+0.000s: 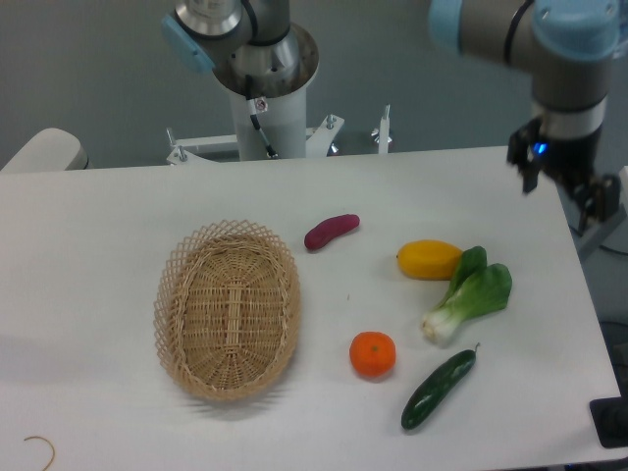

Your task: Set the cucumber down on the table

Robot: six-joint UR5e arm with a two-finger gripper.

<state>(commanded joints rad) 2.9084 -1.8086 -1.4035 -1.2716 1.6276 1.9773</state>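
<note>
On the white table [98, 226] we see, from left to right, a wicker basket [228, 310], a purple sweet potato [332, 232], an orange [373, 354], and the cucumber [438, 389] lying flat near the front edge toward the right corner. Beyond a yellow fruit [429, 260] and bok choy [471, 295], the gripper [569, 186] hangs over the right edge, touching nothing. Its fingers are parted wide.
</note>
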